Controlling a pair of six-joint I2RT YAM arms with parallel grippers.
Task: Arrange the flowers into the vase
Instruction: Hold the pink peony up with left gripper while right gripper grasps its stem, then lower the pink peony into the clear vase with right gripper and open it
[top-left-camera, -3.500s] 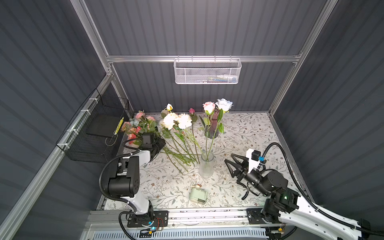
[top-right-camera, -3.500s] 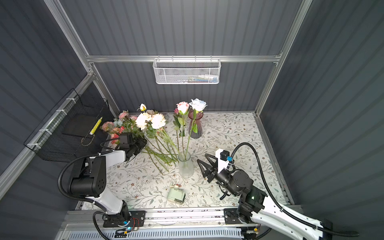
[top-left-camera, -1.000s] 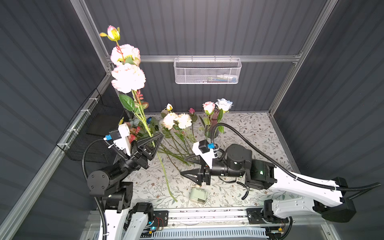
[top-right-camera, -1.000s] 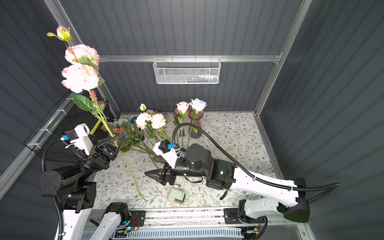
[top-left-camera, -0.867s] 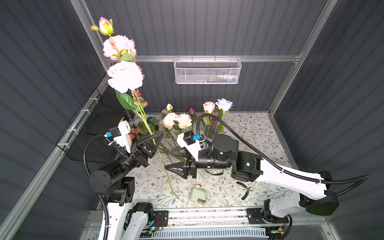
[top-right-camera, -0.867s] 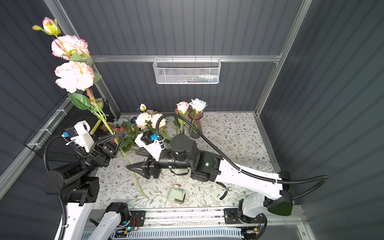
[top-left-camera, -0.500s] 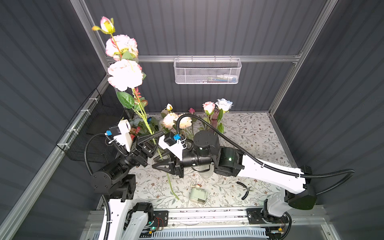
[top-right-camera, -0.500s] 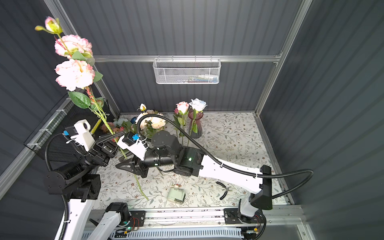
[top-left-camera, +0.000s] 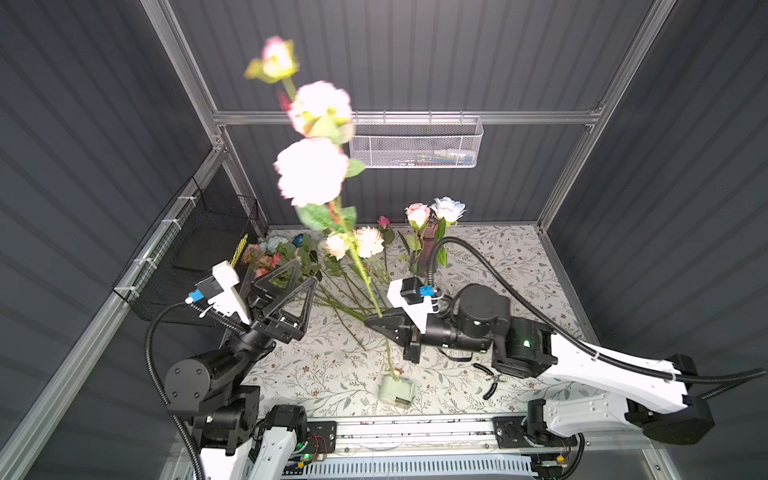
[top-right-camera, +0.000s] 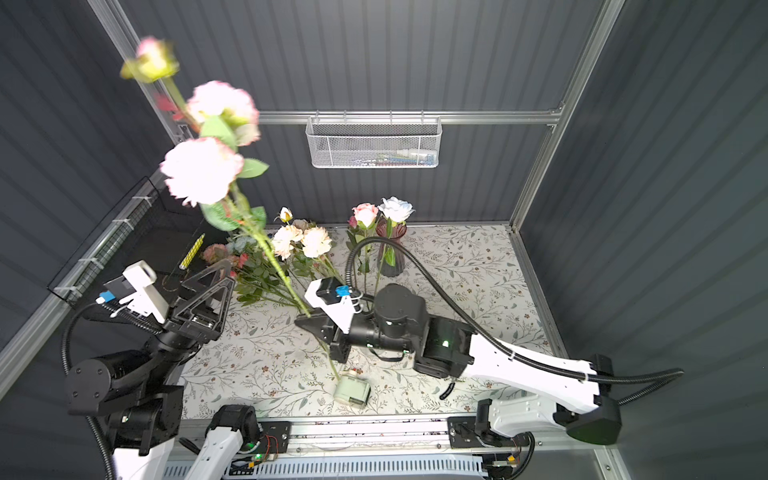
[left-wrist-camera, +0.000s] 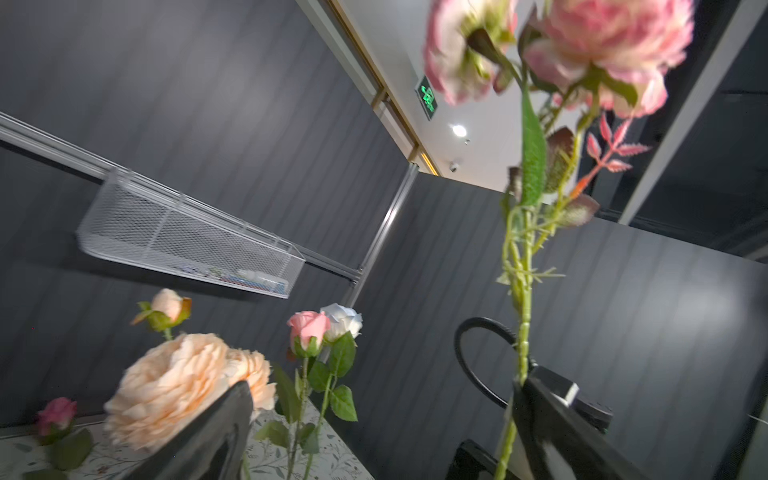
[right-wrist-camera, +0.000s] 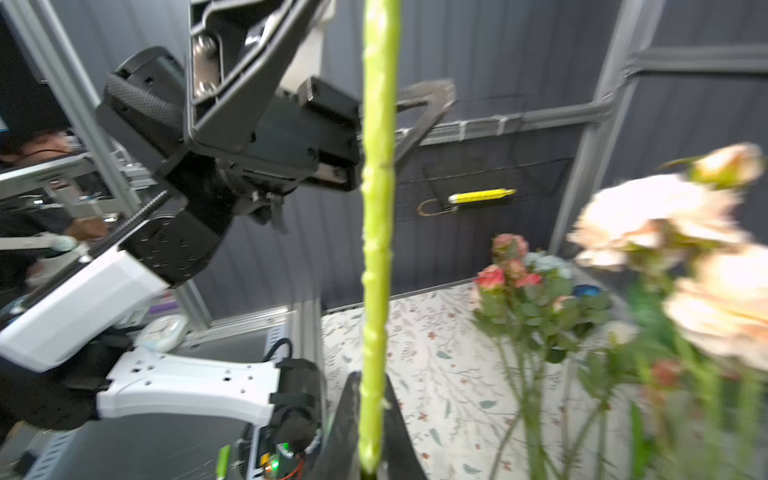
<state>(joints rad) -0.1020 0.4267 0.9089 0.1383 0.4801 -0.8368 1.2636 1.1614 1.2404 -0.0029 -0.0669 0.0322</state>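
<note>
Matt black plastic fingers (left-wrist-camera: 208, 440); a waxy, ridged green plastic stem (right-wrist-camera: 376, 249); cloth petals on the flowers (left-wrist-camera: 166, 386) (edges softly ruffled); white metal-mesh basket (top-right-camera: 374, 145); matt printed worktop (top-right-camera: 457, 266).

left gripper (top-left-camera: 304, 271) raised, jaws wide apart, right gripper (top-left-camera: 370, 322) clamped tight, arm stretched toward the middle

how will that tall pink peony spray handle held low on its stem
Probably top-heavy: the pink peony spray carries its blooms far above the right end effector, shut low on its stem, and leans. Likely whippy: the blooms look blurred. It may pivot in the grip; the left end effector is open, apart from it.
</note>
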